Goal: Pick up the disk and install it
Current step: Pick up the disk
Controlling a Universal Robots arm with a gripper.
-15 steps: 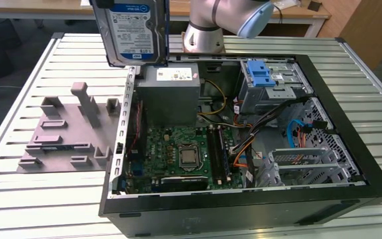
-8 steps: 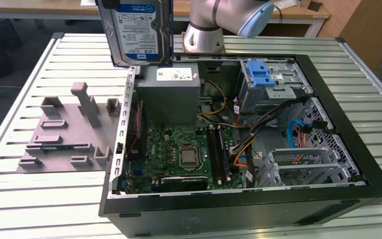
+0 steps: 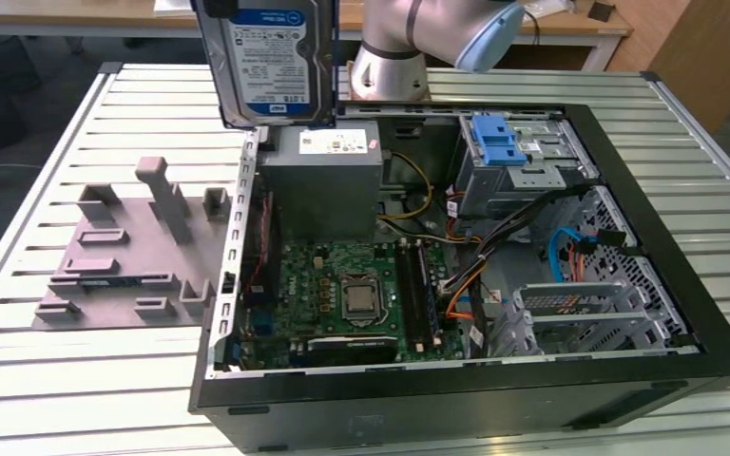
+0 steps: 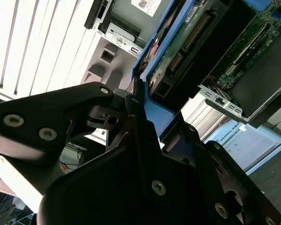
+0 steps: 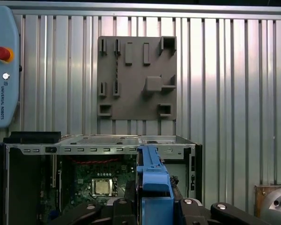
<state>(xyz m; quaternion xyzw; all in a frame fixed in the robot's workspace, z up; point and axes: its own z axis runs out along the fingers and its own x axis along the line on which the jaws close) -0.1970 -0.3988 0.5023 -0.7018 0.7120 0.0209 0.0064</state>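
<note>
One disk point(image 3: 270, 57): lifted clear of the table and hanging upright. Its blue-and-white label faces the exterior view. It is above the far corner of the computer case point(image 3: 467, 380), on the exterior view's left.
Gripper point(image 4: 147, 115): jaws closed on the disk's blue frame point(image 5: 154, 180), with a black finger on either side of it in both wrist views.
Handling: probably stiff and fairly heavy for its size. The bare metal faces look smooth and likely slippery. A knock or drop could harm it, and the green circuit board point(image 4: 174, 50) on its underside is exposed.
Where to hold: by the plastic frame along the edges, as it is gripped now, rather than by the board or the connector.
Case: one, lying with its open side up, with one motherboard point(image 3: 339, 285) inside.
Grey box: one power supply point(image 3: 320, 180) at the far end of the case, just below the disk.
Cages: two. A blue-latched cage point(image 3: 530, 176) is at the far right and a bare cage point(image 3: 581, 313) at the near right.
Fixture plate point(image 3: 118, 261): one, grey and moulded, lying on the slatted table point(image 3: 35, 399) to the left of the case.
</note>
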